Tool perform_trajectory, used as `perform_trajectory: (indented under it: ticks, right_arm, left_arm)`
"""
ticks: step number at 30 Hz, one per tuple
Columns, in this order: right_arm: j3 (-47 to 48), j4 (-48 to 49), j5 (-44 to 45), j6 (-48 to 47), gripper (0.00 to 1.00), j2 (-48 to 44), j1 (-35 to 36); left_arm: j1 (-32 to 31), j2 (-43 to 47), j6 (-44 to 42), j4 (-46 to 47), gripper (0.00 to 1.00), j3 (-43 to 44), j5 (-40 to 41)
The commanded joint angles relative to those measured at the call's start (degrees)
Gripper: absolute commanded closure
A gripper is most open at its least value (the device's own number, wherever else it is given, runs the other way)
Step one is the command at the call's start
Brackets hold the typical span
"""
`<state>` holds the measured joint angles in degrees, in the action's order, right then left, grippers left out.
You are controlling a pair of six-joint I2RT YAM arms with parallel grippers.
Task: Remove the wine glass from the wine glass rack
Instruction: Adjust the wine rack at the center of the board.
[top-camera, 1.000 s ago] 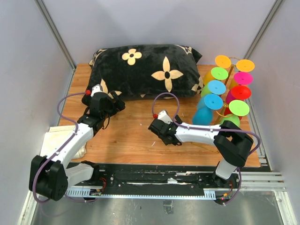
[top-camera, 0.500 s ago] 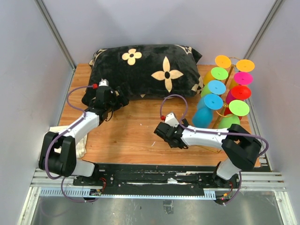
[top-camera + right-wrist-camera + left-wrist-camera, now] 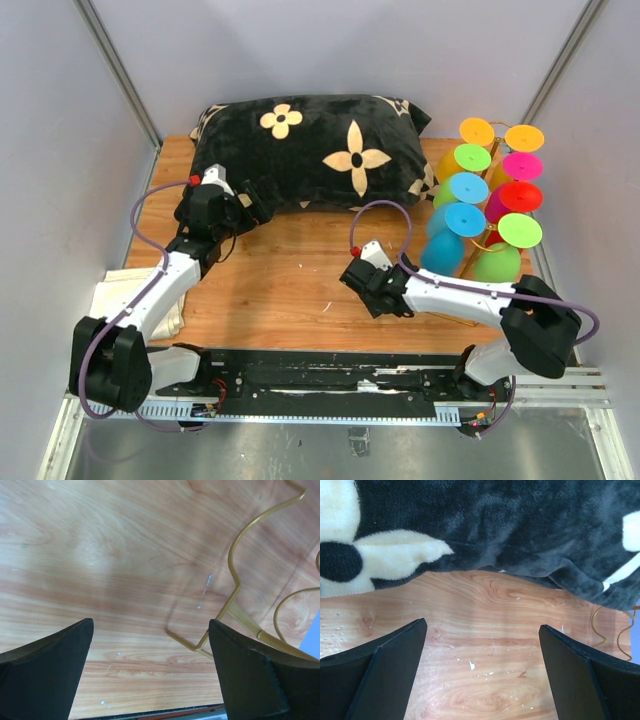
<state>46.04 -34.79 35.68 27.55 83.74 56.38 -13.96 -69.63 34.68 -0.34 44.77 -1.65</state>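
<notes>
Left hand (image 3: 482, 624) spread wide, right hand (image 3: 151, 621) likewise

Cream flower shapes pattern the black plush pillow (image 3: 310, 150). The gold wire wine glass rack (image 3: 260, 633) has plastic wine glasses (image 3: 468, 187) in orange, lime green, blue, pink and red. The wooden desk (image 3: 290, 290) shows light-brown grain.

Pillow (image 3: 310, 150): on wooden tabletop (image 3: 290, 290), against far edge, spanning left part to middle.
Wine glass rack (image 3: 272, 641): stands on tabletop right of pillow, just beside its right end.
Wine glasses (image 3: 468, 188): hung on rack in two columns; inner column nearest pillow's right corner.
Left gripper (image 3: 482, 625): before pillow's left end, just beside near edge.
Right gripper (image 3: 150, 622): well before pillow's right half, rack's wire base on its right.
Folded cloth (image 3: 110, 295): front-left of pillow, at tabletop's near-left corner, under left arm.
</notes>
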Motion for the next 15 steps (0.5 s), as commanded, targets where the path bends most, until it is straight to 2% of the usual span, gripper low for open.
perform_trajectory:
  ticks: [1,8,15]
  right_arm:
    - [5.11,-3.22,0.91,-2.64,0.02,-4.7,3.15]
    - [4.95,-13.77,2.16,11.75,0.02,-4.75,6.81]
    - [0.95,-15.18,1.72,18.69,0.02,-2.96,8.48]
  left_arm:
    - [0.42,3.14,0.3,-1.51,0.0,-1.62,-1.86]
    - [0.42,8.52,0.69,-3.85,0.0,-4.12,-1.57]
    - [0.42,10.88,1.1,-4.83,0.0,-4.5,-1.55]
